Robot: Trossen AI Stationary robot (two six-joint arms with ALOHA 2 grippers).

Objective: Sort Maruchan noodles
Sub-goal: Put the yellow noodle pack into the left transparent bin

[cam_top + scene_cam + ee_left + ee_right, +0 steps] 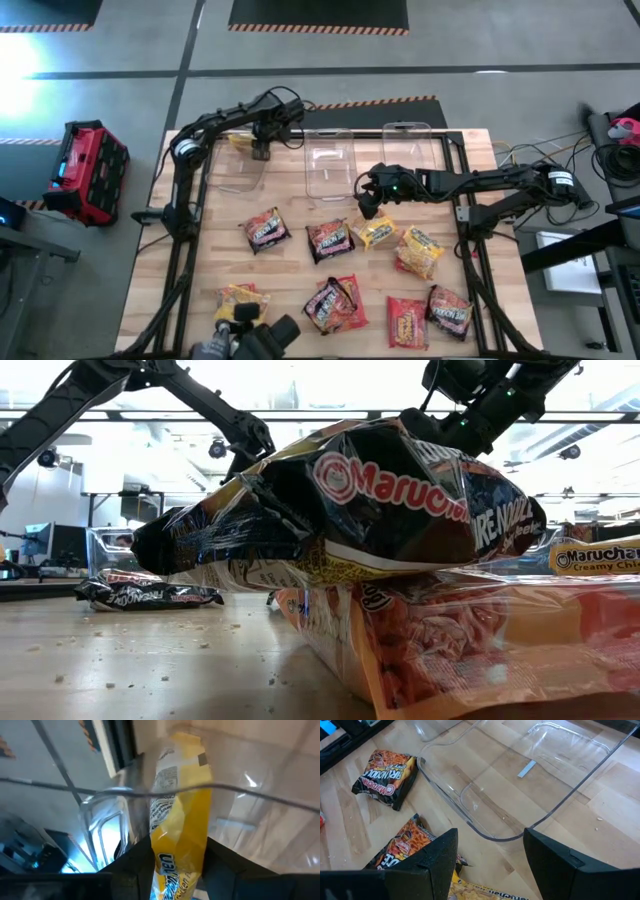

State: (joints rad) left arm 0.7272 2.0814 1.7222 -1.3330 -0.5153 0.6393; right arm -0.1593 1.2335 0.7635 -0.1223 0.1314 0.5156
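packet bottom behind left claw

A yellow noodle packet is held between the left tool's dark fingers, above a clear bin.

Yellow packet hangs upright, pinched in left gripper. Yellow packet on surface lies flat just under right gripper; remaining dark, red, yellow packets scattered nearby.

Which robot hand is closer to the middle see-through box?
The right. The right gripper hovers open just in front of the middle clear bin. The left gripper is farther off, holding a yellow noodle packet over the leftmost bin.
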